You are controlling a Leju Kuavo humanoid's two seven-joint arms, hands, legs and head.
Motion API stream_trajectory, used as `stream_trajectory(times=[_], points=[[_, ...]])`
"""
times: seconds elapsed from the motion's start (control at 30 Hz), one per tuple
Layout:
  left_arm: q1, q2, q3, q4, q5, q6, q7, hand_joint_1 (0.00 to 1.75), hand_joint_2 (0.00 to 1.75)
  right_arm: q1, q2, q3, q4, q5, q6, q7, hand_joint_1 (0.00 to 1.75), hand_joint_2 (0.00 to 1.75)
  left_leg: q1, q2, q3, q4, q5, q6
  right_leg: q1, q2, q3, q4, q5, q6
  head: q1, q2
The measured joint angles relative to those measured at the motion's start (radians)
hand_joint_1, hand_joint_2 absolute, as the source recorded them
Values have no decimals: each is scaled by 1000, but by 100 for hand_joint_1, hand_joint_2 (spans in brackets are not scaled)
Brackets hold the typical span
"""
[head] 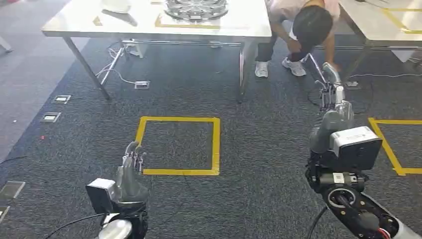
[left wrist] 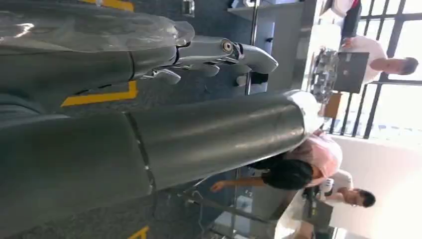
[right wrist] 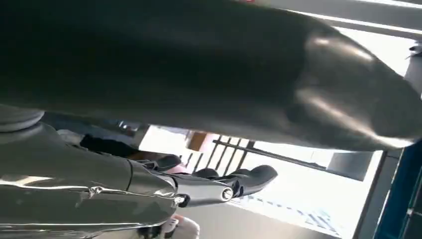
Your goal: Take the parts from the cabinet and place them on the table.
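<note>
**Q:** Both hands, what were they doing?

**A:** Both held nothing. Left hand (head: 132, 158) sat low in the frame's lower left, fingers straight and slightly apart. Right hand (head: 332, 87) reached up at right of centre, fingers extended, nothing between them.

**Q:** And the part?

**A:** A wheel-like silver part (head: 196, 8) lay flat on the white table (head: 79, 22) at the top centre of the frame, inside a yellow tape outline. It was well apart from both hands, with dark carpet and a yellow floor square (head: 215, 147) between.

**Q:** How would it handle?

**A:** Judging by its look, stiff metal or hard plastic, probably heavy and smooth-surfaced. Its rim or a gap between the spokes seemed the best place to take hold.

**Q:** Anything nearby?

**A:** A person (head: 303, 27) bent down beside the table, near the right hand.
</note>
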State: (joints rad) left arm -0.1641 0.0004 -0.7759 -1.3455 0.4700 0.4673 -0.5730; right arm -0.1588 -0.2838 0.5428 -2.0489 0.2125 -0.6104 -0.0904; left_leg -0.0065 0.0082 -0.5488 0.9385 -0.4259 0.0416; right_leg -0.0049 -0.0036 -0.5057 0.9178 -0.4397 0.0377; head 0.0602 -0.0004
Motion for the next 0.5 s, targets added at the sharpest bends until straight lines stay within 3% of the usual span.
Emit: stream_trajectory(times=[0.07,0.1,0.13,0.17,0.2,0.23,0.27,0.33,0.37,0.4,0.47,0.5], points=[[2,1,0,-3,2,-4,2,0,0,0,0,0,-2,1,0,2,0,0,-2,2,-1,4,-2,-2,-3,1,0,-4,3,4,-7,0],[2,1,-1,-5,3,-8,2,0,0,-1,-1,0,-4,1,0,4,0,0,-4,1,0,-2,1,5,-5,0,0,-5,4,5,-8,0],[2,1,-1,-8,7,-11,2,0,0,0,-2,0,-9,2,-1,5,0,0,-8,1,6,-17,9,12,-6,-1,4,-16,11,10,-20,0],[3,0,-1,-14,9,-12,2,0,0,2,-2,0,-14,2,-1,6,0,0,4,2,27,-56,27,18,0,0,11,-26,13,11,-27,0],[4,0,-1,-14,9,-15,2,0,0,2,-3,0,-14,4,-1,5,0,0,9,5,44,-84,40,7,-4,0,10,-17,7,12,-29,0],[2,-1,-1,-14,9,-16,2,0,0,-1,-4,0,-14,5,-2,5,0,0,10,5,53,-102,46,8,-4,2,-7,15,-17,15,-24,0],[1,-2,-1,-14,10,-16,3,0,0,0,-8,0,-14,4,-2,6,0,0,13,5,56,-106,50,7,-7,3,-58,117,-72,20,-18,0],[6,-1,-1,-14,11,-16,3,0,0,7,-11,0,-14,4,-2,7,0,0,18,5,55,-105,50,4,-19,3,-135,268,-126,32,-14,0],[7,-1,-1,-14,11,-17,3,0,0,9,-13,0,-14,4,-2,7,0,0,22,5,53,-102,49,-2,-25,3,-149,293,-124,38,-16,0],[8,-1,-1,-14,11,-17,3,0,0,9,-13,1,-14,4,-2,7,0,0,29,4,51,-96,45,-10,-32,2,-141,272,-99,46,-15,0],[8,-1,-1,-14,12,-17,3,0,0,8,-14,1,-14,4,-2,7,0,0,46,2,44,-69,32,-31,-48,0,-72,129,-12,67,-13,0],[7,0,-1,-14,12,-17,3,0,0,8,-14,1,-14,3,-2,6,0,0,55,0,33,-38,17,-51,-63,-1,-10,0,37,84,-9,0]])
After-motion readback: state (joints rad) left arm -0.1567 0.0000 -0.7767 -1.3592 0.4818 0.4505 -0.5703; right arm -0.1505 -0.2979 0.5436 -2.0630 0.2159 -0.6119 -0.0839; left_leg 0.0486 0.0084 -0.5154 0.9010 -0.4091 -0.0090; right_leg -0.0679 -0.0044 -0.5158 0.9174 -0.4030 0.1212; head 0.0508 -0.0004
